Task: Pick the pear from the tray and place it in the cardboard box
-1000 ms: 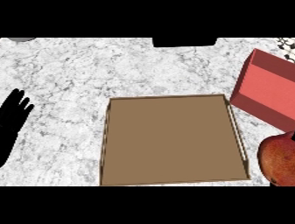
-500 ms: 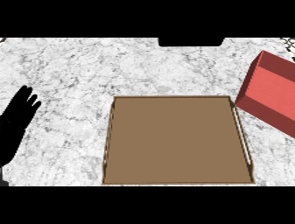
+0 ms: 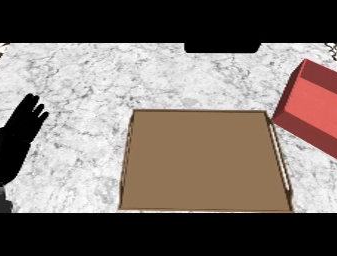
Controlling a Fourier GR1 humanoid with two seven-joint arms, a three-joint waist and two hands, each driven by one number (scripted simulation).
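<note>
A flat brown tray (image 3: 200,160) with a thin raised rim lies in the middle of the marble counter, and nothing shows on it. A red box (image 3: 322,117) sits tilted at the right edge, just past the tray's far right corner. No pear shows in this view. My left hand (image 3: 12,145) rests at the left edge with its fingers straight and pointing up, well apart from the tray. My right hand does not show.
The grey-white marble counter (image 3: 90,85) runs around the tray. A dark object (image 3: 223,47) pokes in at the top edge. Patterned patches mark the top corners.
One second ago my right hand held the reddish pear at the lower right, beside the tray. Both have since left the view. The left hand has barely shifted.
</note>
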